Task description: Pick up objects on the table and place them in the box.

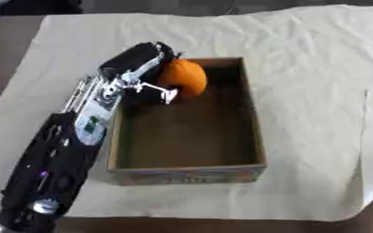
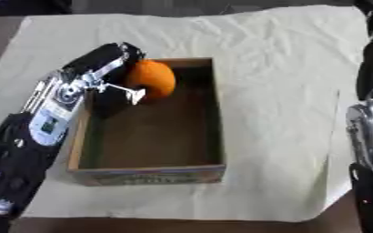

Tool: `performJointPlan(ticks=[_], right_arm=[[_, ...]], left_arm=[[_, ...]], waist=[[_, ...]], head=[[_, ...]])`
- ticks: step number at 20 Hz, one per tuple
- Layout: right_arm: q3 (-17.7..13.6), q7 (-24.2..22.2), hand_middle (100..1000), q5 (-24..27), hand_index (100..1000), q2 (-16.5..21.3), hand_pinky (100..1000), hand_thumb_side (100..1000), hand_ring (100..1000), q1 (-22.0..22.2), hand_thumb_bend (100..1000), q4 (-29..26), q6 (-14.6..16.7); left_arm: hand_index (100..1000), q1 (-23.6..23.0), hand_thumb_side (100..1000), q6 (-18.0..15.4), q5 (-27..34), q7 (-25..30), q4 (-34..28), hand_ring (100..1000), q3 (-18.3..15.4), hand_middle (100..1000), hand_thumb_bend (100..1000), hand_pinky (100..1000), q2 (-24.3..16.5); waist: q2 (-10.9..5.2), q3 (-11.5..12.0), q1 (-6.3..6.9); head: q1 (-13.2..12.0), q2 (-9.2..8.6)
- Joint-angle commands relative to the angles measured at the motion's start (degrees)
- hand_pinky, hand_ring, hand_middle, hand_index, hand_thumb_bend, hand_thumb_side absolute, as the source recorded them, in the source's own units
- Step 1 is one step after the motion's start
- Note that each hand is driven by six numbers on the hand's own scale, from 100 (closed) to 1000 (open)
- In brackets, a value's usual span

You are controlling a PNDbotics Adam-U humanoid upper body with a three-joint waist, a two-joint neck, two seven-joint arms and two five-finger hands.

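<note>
Covering most of the dark table (image 1: 7, 41), a creased cream cloth (image 1: 309, 54) is seen in the left eye view, and an open wooden box (image 1: 257, 136) is set on it. The left hand (image 1: 146, 68) is held over the box's far left corner, its fingers curled round an orange (image 1: 186, 77), which is kept above the box's inside, clear of its floor. In the right eye view, the cloth's ragged near edge and bare table beyond it are shown, and the right hand (image 2: 369, 132) is caught at the right border; whether its fingers are open cannot be told.
</note>
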State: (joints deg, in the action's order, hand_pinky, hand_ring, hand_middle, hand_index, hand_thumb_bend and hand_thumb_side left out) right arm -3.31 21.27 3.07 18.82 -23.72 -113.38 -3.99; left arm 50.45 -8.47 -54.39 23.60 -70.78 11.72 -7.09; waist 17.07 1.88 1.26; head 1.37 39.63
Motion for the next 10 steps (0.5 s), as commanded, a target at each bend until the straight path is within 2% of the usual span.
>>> performJointPlan(ticks=[1, 6, 7, 8, 9, 10], right_arm=[[-0.32, 0.04, 523, -0.37, 819, 0.96, 876, 1000, 1000, -0.44, 100, -1.21, -0.32], [-0.18, 0.06, 525, -0.36, 819, 0.83, 876, 1000, 1000, -0.29, 100, -1.21, -0.68], [-0.16, 0.06, 525, -0.35, 819, 0.82, 876, 1000, 1000, -0.31, 100, -1.21, -0.71], [-0.15, 0.07, 525, -0.35, 819, 0.82, 876, 1000, 1000, -0.31, 100, -1.21, -0.74], [-0.13, 0.07, 524, -0.35, 819, 0.81, 876, 1000, 1000, -0.30, 100, -1.21, -0.78], [-0.11, 0.08, 524, -0.34, 819, 0.79, 875, 1000, 1000, -0.29, 100, -1.21, -0.81]], left_arm=[[511, 0.93, 159, -0.97, -2.45, -0.15, 1.68, 473, 0.47, 566, 100, 255, -0.88], [602, 1.73, 123, -3.53, -5.33, 2.12, 4.84, 501, 0.88, 567, 100, 295, -0.39], [649, 1.83, 136, -4.24, -5.79, 3.15, 5.31, 516, 0.96, 584, 100, 314, -0.34], [659, 1.94, 138, -4.95, -6.34, 4.26, 5.65, 518, 0.96, 587, 100, 317, -0.32], [732, 1.98, 170, -5.52, -6.84, 5.19, 5.88, 536, 0.89, 609, 124, 337, -0.31], [757, 1.98, 187, -5.96, -7.30, 5.97, 5.99, 545, 0.76, 619, 144, 345, -0.29]], waist=[[-1.09, -0.03, -0.21], [-0.95, -0.31, -0.27], [-0.93, -0.35, -0.26], [-0.92, -0.38, -0.25], [-0.92, -0.40, -0.23], [-0.93, -0.41, -0.23]], head=[[0.13, -0.41], [-0.29, -0.64], [-0.34, -0.69], [-0.35, -0.72], [-0.35, -0.73], [-0.34, -0.71]])
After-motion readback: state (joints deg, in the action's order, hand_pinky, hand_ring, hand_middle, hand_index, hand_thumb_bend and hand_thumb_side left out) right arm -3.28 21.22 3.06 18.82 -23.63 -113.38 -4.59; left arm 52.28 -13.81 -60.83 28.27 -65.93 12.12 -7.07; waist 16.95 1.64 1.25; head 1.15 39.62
